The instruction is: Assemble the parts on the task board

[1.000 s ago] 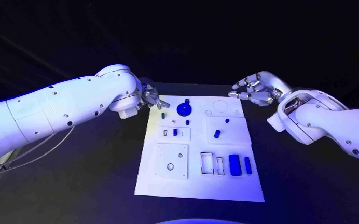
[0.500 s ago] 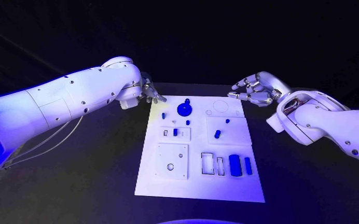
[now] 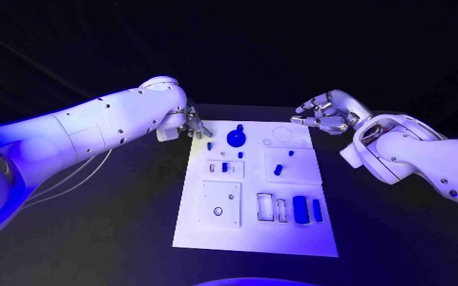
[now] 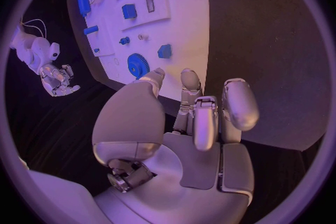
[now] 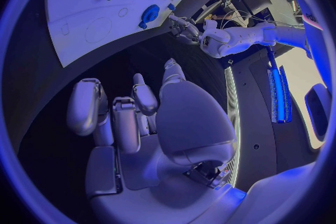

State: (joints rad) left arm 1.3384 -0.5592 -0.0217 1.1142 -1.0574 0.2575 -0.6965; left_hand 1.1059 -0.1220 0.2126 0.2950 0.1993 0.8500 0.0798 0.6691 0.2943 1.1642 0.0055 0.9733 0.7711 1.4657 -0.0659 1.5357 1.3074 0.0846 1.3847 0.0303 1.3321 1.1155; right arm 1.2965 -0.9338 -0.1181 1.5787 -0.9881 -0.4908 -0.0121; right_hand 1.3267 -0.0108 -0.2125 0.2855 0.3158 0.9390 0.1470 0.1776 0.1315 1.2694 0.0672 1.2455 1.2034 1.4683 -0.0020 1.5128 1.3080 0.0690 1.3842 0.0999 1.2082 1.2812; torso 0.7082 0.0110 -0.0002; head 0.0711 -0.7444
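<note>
Left hand (image 3: pixel 194 126), fingers apart and empty, hovers at the task board's (image 3: pixel 250 233) far corner; lower squarely over the small blue part (image 3: pixel 209 145). Right hand (image 3: pixel 324 117), fingers loosely apart, holds nothing.

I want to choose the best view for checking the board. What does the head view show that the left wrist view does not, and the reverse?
The head view alone shows the whole task board, down to the two long blue parts near its near edge. The left wrist view alone shows the left hand from behind, its fingers apart, holding nothing. Both show the blue gear, the small blue block beside it, and the right hand off the board.
</note>
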